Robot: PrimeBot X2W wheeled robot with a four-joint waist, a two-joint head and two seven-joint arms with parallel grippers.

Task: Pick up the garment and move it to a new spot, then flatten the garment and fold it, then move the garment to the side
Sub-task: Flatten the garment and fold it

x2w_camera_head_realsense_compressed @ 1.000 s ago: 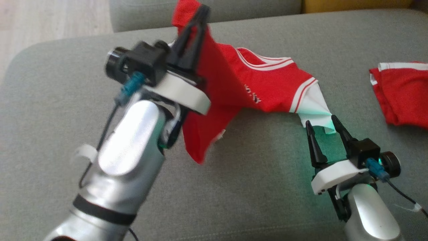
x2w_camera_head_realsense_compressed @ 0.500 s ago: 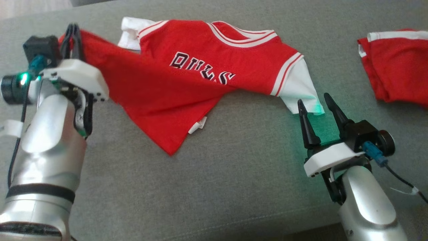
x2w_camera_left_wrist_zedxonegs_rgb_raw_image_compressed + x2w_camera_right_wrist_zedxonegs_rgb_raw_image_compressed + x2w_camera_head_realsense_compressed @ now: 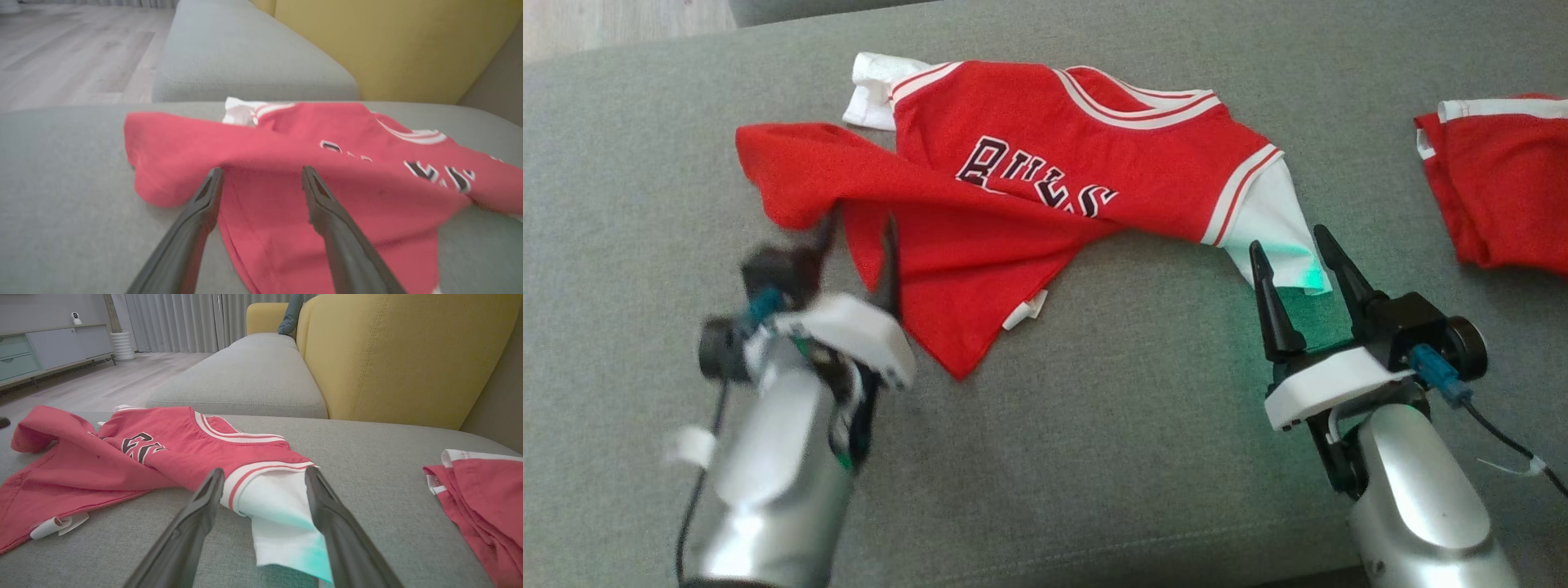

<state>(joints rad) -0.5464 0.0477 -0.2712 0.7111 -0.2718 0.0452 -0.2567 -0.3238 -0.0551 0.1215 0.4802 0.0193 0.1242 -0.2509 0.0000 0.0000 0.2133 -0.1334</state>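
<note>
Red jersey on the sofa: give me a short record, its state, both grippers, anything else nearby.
garment: red jersey, lying on grey sofa
state: rumpled, hem corner folded over, lettering partly covered
left gripper: open, holding nothing, by the folded corner
right gripper: open, pointing at the white sleeve
nearby: second red garment, apart, to the right

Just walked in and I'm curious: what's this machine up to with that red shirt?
A two-armed robot is working on a red jersey lying rumpled on a grey sofa cushion. Neither gripper holds it: the left gripper is open over its lower half, the right gripper open at the white sleeve. Flattening and folding remain.
</note>
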